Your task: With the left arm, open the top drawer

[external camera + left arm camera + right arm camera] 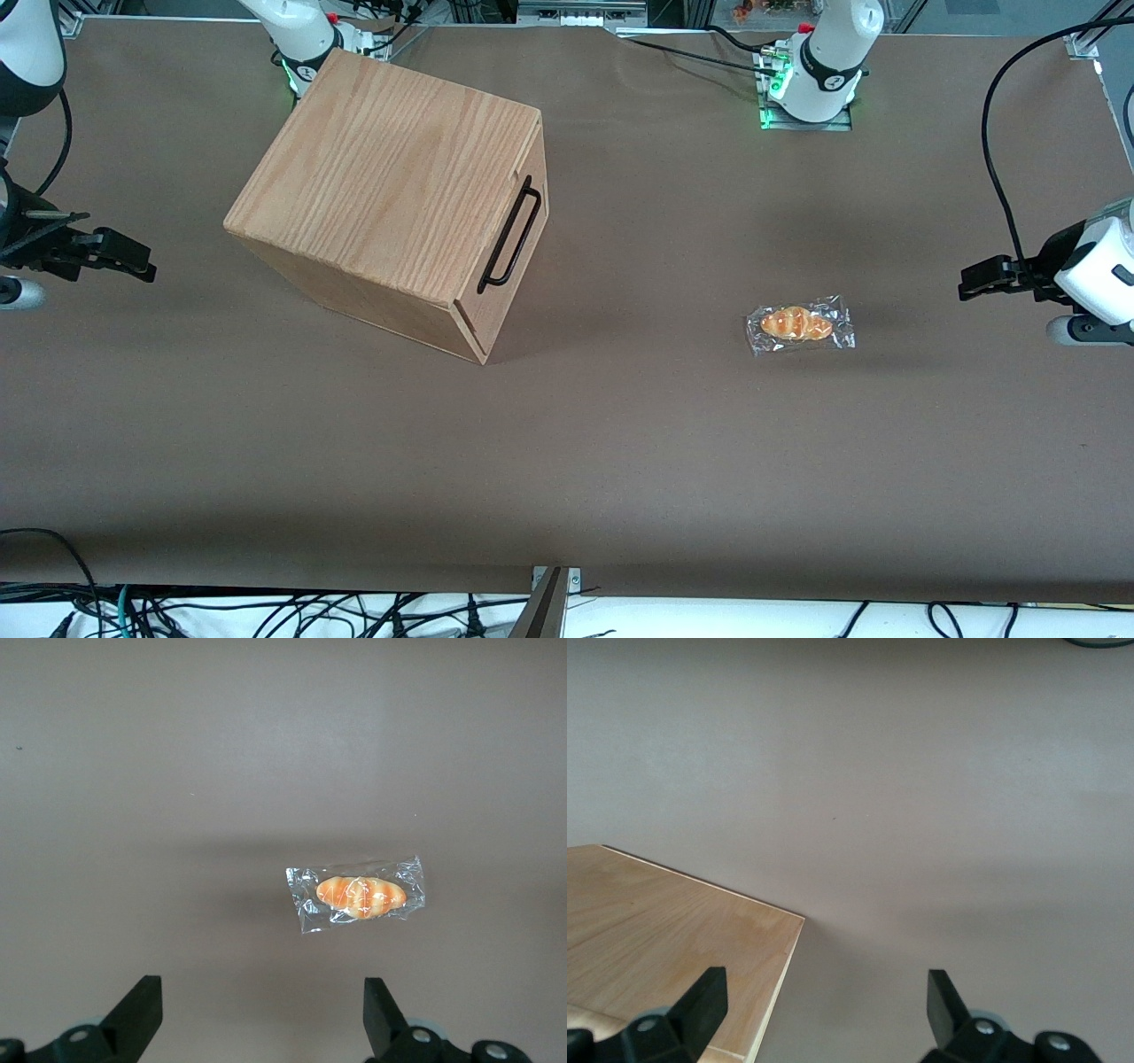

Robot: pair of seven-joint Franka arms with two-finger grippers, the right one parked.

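The left arm (1094,270) hangs over the working arm's end of the desk (620,443), its gripper (974,285) raised above the surface with the jaws spread wide and holding nothing; the wrist view shows both fingers (137,1014) apart over the desk. The top drawer (509,244) sits shut in the oak-grain cabinet (390,186), well apart from the gripper, toward the parked arm's end. The cabinet stands turned at an angle, so the drawer front and its black bar handle (511,235) face slantwise toward the working arm.

Between gripper and cabinet lies a wrapped bread roll (800,325), also visible in the wrist view just ahead of the fingers. A low sweep toward the handle could probably catch the wrapper and drag it along.

The larger risk seems to be the skew. If the jaws do not line up with the slanted bar, they may close on one end or slip off. A pull not in line with the drawer's travel could jam it or slide the whole cabinet across the desk, since nothing visibly holds it down.
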